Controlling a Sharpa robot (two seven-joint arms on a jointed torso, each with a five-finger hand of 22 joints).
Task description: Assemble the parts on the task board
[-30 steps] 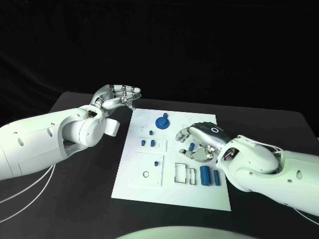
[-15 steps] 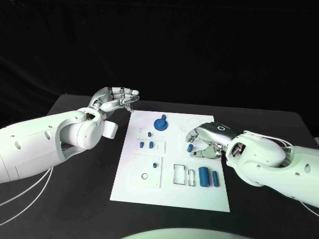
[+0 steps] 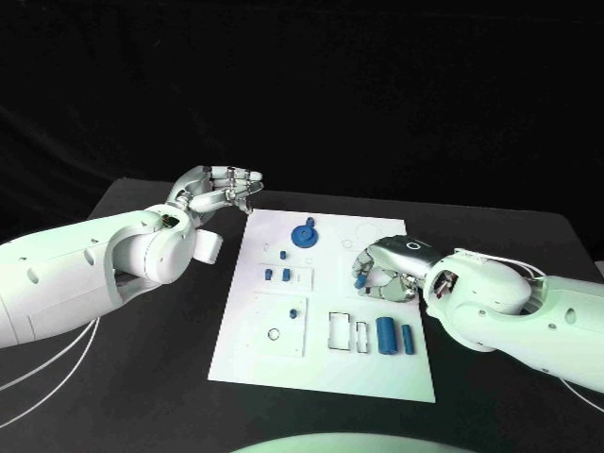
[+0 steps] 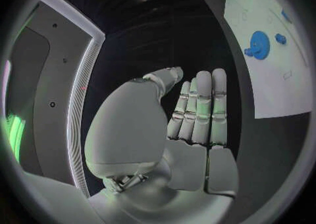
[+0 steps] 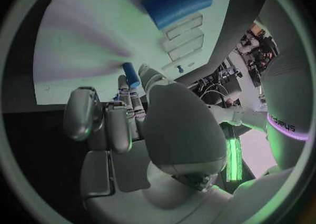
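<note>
Head view: the white board (image 3: 268, 354) lay lengthwise on the black desk (image 3: 139, 396), its long axis running away from the robot. The right hand (image 3: 384, 269) rested over the board's right middle, knuckles up; its fingers curled down around a small blue peg (image 3: 358, 277), which seemed pinched at the fingertips, though the hand hid most of the peg. Two blue cylinders (image 3: 396, 335) lay side by side near the board's near right edge, long axes along the board. A blue gear (image 3: 307, 232) sat at the far end. The left hand (image 3: 221, 192) hung above the desk just off the board's far left corner, fingers half curled, nothing seen in them.

Left wrist view: the left hand (image 4: 194, 110) showed straight fingers (image 4: 204, 103) held close together, thumb apart, holding nothing. The gear (image 4: 258, 44) lay on the board (image 4: 279, 92) beyond.

Right wrist view: the right hand (image 5: 125, 124) reached toward the board (image 5: 79, 39); the blue peg (image 5: 131, 75) stood at the fingertips (image 5: 124, 84), its lower end hidden. A large blue cylinder (image 5: 178, 2) lay farther off.
</note>
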